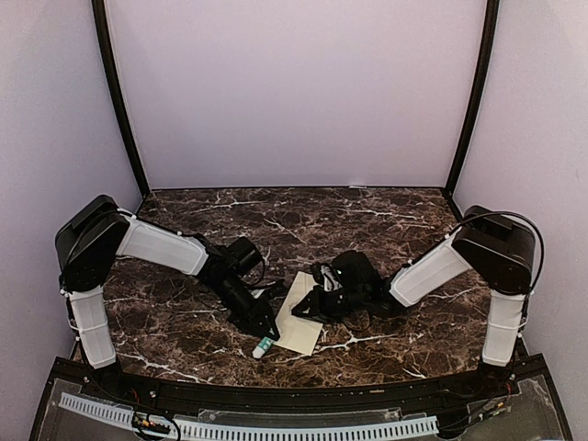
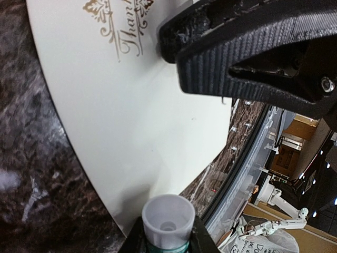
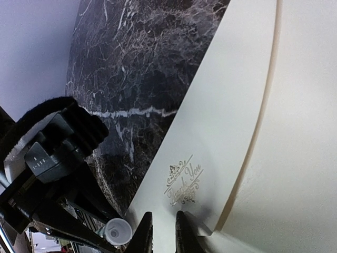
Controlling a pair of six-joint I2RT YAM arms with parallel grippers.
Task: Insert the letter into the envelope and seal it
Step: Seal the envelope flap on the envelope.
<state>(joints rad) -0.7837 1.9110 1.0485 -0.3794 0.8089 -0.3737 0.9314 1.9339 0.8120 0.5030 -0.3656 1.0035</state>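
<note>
The cream envelope (image 1: 299,329) lies flat on the marble between the arms, its gold "Thank You" emblem (image 3: 183,184) facing up. My left gripper (image 1: 266,333) is shut on a glue stick (image 2: 168,216) with a white end and green body, held at the envelope's near left edge (image 2: 142,116). My right gripper (image 3: 164,232) rests its tips on the envelope (image 3: 221,121) just below the emblem. Its jaws stand a narrow gap apart with nothing between them. A second cream layer (image 3: 295,158) overlaps on the right, its corner beside my right finger. The letter does not show in any view.
Dark marble tabletop (image 1: 367,220) with pale walls on three sides. A black rail (image 1: 303,395) runs along the near edge, close to the glue stick (image 1: 263,347). In the left wrist view the right gripper's black body (image 2: 253,47) hangs over the envelope.
</note>
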